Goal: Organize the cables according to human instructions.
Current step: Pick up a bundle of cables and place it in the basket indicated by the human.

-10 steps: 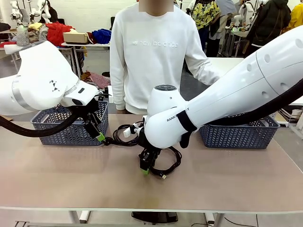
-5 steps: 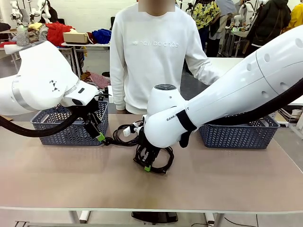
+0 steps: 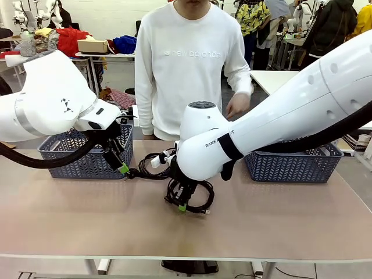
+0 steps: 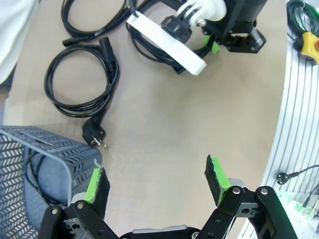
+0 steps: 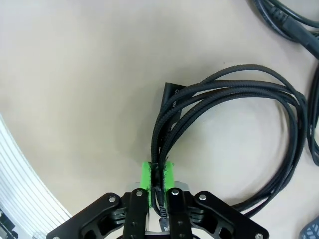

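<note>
Far left on the table (image 3: 279, 221) I note the left basket (image 3: 81, 161), grey and slotted, with what looks like a black cord (image 4: 28, 169) inside it. The left gripper (image 4: 154, 169) hangs just beside that basket's near corner, its green-padded fingers (image 4: 96, 181) spread wide with nothing between them and only bare tabletop below. Next along, a plugged coil (image 4: 82, 79) of black cable lies flat on the table near the basket, its round plug pointing toward the basket wall. A second coil (image 4: 94, 22) lies just to the right of it, about as close to the person (image 3: 186, 64) in the white sweatshirt who stands at the far edge with one hand (image 3: 237, 106) raised by the waist. At the table's middle, the right gripper (image 5: 158, 174) is pressed shut, pinching several strands of a braided coil (image 5: 234, 114) between its pads. The rest of that coil lies looped on the table. Further right stands the right basket (image 3: 293, 167), partly behind the right arm.
</note>
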Tool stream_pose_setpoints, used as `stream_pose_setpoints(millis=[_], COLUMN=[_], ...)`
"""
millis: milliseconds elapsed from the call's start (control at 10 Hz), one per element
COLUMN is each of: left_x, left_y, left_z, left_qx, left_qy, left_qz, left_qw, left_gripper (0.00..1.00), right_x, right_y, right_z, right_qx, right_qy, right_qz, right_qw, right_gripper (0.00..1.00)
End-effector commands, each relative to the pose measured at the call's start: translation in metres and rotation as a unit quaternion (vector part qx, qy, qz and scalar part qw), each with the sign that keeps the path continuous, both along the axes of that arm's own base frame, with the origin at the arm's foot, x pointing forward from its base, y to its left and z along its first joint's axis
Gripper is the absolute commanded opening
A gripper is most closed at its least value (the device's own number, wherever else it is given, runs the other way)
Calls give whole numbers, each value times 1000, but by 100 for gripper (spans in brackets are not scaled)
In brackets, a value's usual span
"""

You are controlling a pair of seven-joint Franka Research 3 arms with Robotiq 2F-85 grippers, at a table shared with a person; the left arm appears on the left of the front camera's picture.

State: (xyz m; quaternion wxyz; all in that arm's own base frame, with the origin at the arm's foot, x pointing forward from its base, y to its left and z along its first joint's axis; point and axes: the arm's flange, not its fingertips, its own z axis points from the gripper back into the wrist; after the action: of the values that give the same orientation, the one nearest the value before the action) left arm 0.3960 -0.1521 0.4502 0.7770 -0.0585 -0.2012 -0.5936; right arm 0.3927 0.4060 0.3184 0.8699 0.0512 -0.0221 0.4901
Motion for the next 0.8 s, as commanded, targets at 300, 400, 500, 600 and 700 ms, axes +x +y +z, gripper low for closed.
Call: stream_pose_setpoints(millis=[300, 400, 500, 600, 700], left_x=[-1, -1, -1, -1, -1], left_y=[0, 0, 0, 0, 0], left_z=[0, 0, 0, 0, 0], left_qx=[1, 1, 1, 1, 1], left_qy=[-1, -1, -1, -1, -1], left_qz=[5, 5, 5, 5, 5], left_qw=[1000, 1000, 1000, 1000, 1000], left_gripper=[100, 100, 100, 100, 100], right_x=[-33, -31, -28, -24, -17], right_y=[-55, -71, -85, -99, -112], right_z=[88, 105, 123, 139, 154], right_qx=[-55, -63, -75, -80, -92], right_qy=[-41, -53, -65, -75, -79], right_qz=[126, 141, 147, 155, 163], right_qw=[990, 987, 984, 982, 979], right_gripper=[0, 0, 0, 0, 0])
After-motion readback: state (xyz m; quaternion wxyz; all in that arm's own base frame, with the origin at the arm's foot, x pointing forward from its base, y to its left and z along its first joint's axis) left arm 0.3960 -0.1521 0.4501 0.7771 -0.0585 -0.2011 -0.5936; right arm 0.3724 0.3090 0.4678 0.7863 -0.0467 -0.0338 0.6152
